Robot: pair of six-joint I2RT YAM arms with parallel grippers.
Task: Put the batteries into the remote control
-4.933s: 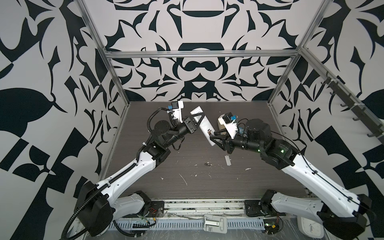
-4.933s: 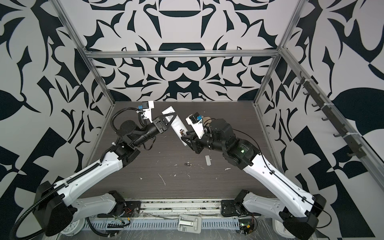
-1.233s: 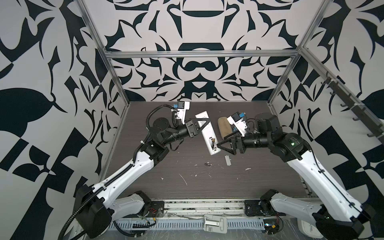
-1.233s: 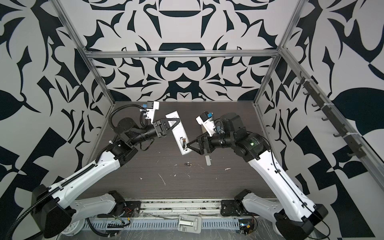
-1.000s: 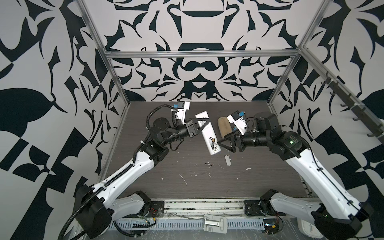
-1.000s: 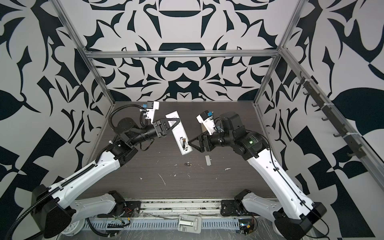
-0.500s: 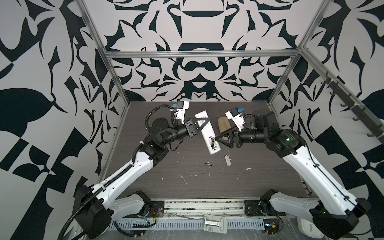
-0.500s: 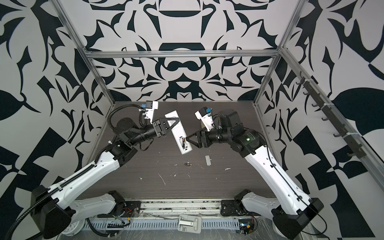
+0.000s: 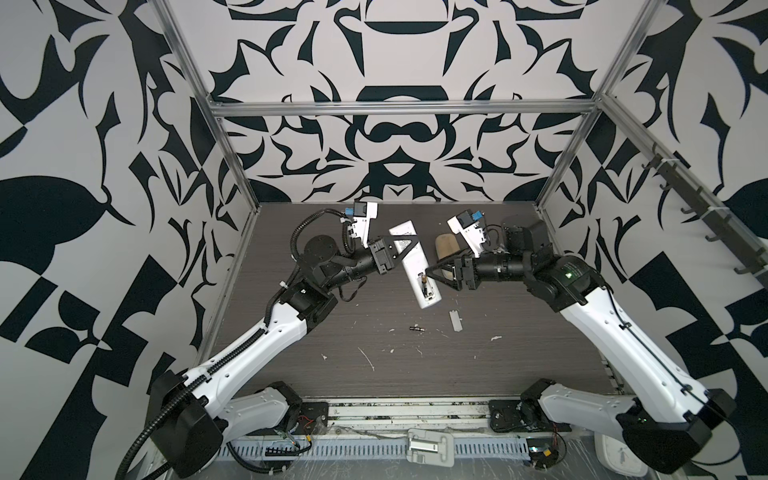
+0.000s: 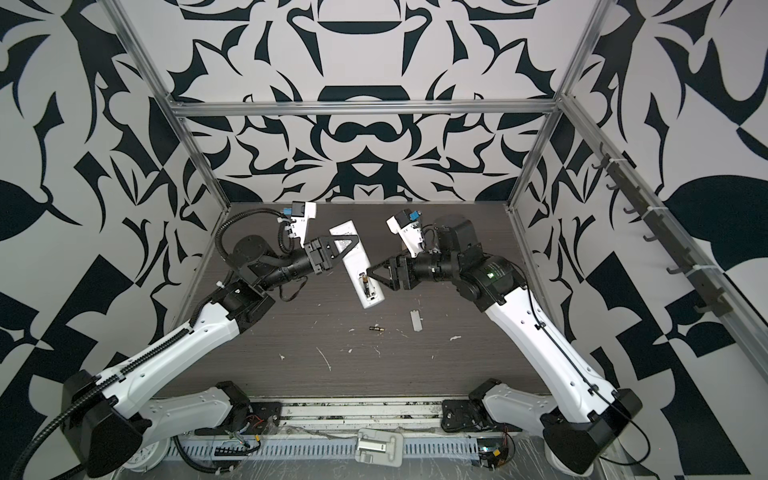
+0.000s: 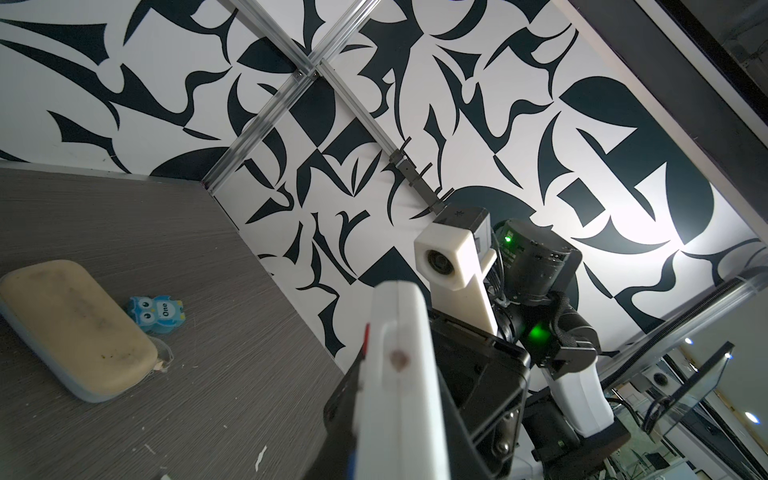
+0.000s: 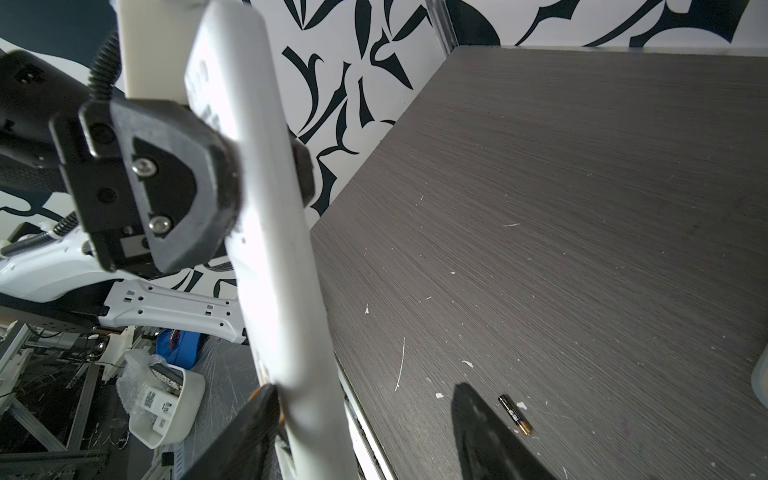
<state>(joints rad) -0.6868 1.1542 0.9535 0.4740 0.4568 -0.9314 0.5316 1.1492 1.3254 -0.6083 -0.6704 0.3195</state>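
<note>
My left gripper is shut on the upper half of the long white remote control, holding it tilted above the table with its open back up. One of the batteries lies in the remote's compartment in both top views. The other battery lies on the table below the remote and also shows in the right wrist view. My right gripper is open, its fingers straddling the remote's lower end. One finger touches the remote's compartment side; the other stands well clear.
A small grey-white cover lies on the dark table right of the loose battery. A beige oblong case and a blue owl eraser sit at the back. White scraps dot the front.
My right gripper has moved back and left, up to the remote's lower end, with its fingers wider apart. The left arm and the remote have stayed put.
</note>
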